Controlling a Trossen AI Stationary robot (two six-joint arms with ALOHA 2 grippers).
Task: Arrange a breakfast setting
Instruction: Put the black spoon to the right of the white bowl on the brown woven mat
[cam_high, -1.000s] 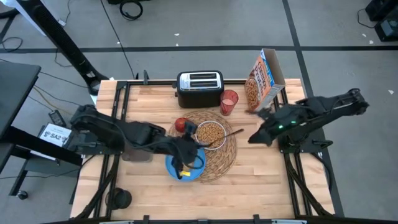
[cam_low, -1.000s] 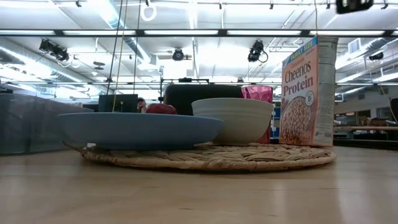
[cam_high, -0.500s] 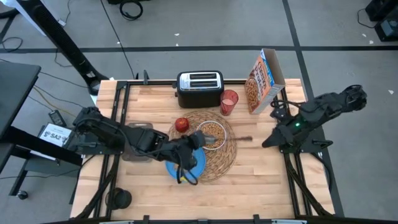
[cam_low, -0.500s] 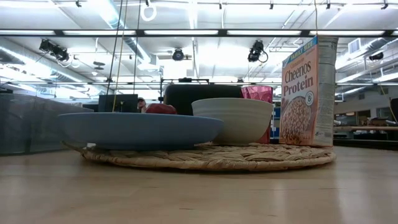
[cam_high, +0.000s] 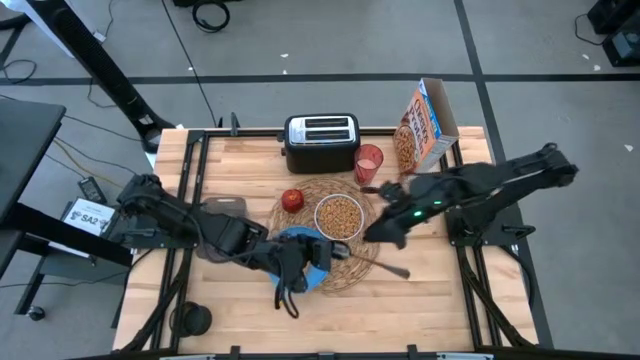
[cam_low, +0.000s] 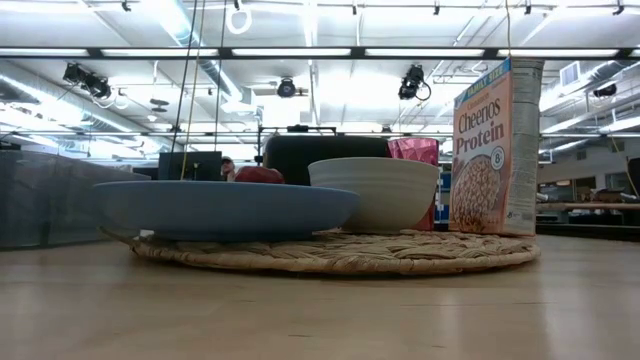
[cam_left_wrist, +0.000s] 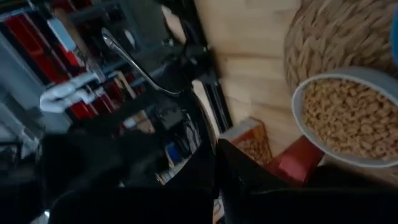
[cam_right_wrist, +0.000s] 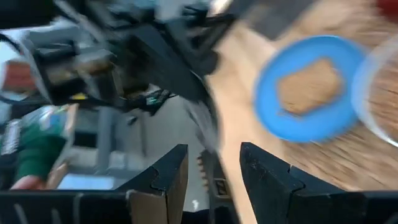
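Your left gripper (cam_high: 292, 283) sits high over the front edge of the blue plate (cam_high: 318, 262), at the near-left rim of the woven placemat (cam_high: 362, 262). From above you cannot tell if its fingers are spread or pressed together. Your left wrist view shows a dark spoon (cam_left_wrist: 134, 62) sticking up past the fingers, pinched between them.

Your right gripper (cam_high: 385, 228) reaches in over the placemat's right side, and its fingers (cam_right_wrist: 168, 171) stand spread with nothing between them. The right wrist view shows the toast slice (cam_right_wrist: 309, 86) lying flat on the plate.

The white bowl (cam_high: 339, 214) of cereal rests mid-placemat, just behind the plate. The red apple (cam_high: 292, 200) is at the placemat's back-left edge. The red cup (cam_high: 368, 164) stands behind the placemat, beside the toaster (cam_high: 320, 142). The Cheerios box (cam_high: 424, 130) stands upright at back right. The dark spoon in your left gripper reaches over the placemat's near-right edge.
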